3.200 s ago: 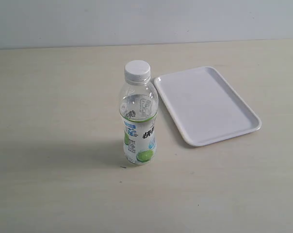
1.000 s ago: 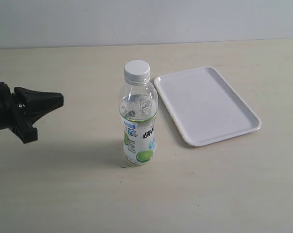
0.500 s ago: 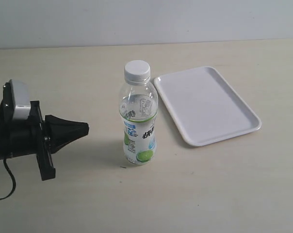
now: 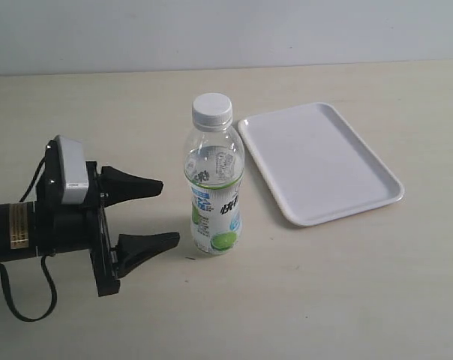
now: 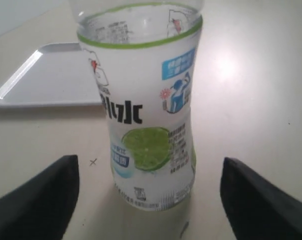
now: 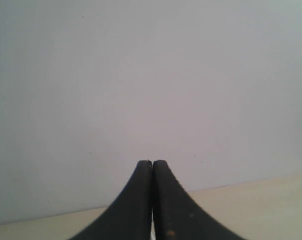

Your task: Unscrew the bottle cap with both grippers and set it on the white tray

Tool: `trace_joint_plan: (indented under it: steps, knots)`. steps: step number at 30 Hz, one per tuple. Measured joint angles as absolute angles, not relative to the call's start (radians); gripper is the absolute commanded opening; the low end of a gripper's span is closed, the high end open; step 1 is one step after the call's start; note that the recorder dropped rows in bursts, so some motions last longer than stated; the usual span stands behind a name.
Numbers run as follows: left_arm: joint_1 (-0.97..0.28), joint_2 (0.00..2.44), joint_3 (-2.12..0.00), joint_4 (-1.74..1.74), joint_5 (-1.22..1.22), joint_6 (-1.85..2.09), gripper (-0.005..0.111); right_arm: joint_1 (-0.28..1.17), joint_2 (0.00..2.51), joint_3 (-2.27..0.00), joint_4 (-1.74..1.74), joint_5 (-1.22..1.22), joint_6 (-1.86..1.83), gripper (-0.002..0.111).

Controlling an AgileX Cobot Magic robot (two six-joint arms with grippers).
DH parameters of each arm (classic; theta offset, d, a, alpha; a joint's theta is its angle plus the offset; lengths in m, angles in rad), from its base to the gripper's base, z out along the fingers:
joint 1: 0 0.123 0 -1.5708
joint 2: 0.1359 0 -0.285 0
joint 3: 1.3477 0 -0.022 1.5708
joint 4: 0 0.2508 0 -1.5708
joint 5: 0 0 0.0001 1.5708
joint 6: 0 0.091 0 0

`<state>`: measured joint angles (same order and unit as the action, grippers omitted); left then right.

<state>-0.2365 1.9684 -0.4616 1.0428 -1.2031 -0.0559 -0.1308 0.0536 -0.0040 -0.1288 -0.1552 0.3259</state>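
Observation:
The clear bottle [image 4: 214, 187] with a lime label stands upright mid-table, its white ribbed cap [image 4: 212, 109] screwed on the neck. My left gripper [image 4: 166, 212] is open just left of the bottle's lower half, jaws spread wide and pointing at it without touching. In the left wrist view the bottle [image 5: 146, 110] fills the middle, between the two black fingertips [image 5: 46, 195]. The white tray [image 4: 320, 161] lies to the right of the bottle. My right gripper [image 6: 152, 163] is shut on nothing, facing a blank wall, and does not show in the exterior view.
A pale wall runs behind the beige table [image 4: 324, 300]. The left arm's black body and grey-white camera block [image 4: 69, 171] lie over the table's left side. A cable [image 4: 24, 307] loops below the arm. The tray's corner [image 5: 36, 80] shows behind the bottle in the left wrist view.
The left arm has come in from the left edge toward the bottle, and its jaws have opened wide. Bottle, cap and tray have not moved.

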Motion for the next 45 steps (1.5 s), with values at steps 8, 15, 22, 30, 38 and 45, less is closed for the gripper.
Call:
trace_joint_plan:
  steps: [8,15,22,30,38,45]
  knots:
    - [-0.335,1.981,-0.474,0.894,-1.203,-0.052,0.076,-0.131,0.054,-0.004,-0.129,-0.159,0.328,0.000]
    - [-0.344,1.981,-0.524,0.880,-1.168,-0.076,0.076,-0.131,0.054,-0.004,-0.129,-0.161,0.328,0.000]
    - [-0.344,1.981,-0.534,0.929,-1.159,-0.083,0.076,-0.131,0.054,-0.004,-0.129,-0.161,0.328,0.000]
    - [-0.344,1.986,-0.536,0.944,-1.159,-0.086,0.079,-0.131,0.054,-0.004,-0.129,-0.161,0.328,0.000]
    - [-0.344,2.082,-0.584,0.940,-1.188,-0.104,0.080,-0.131,0.054,-0.004,-0.129,-0.161,0.328,0.000]
    - [-0.344,2.146,-0.633,0.955,-1.203,-0.104,0.080,-0.131,0.054,-0.004,-0.129,-0.162,0.328,0.000]
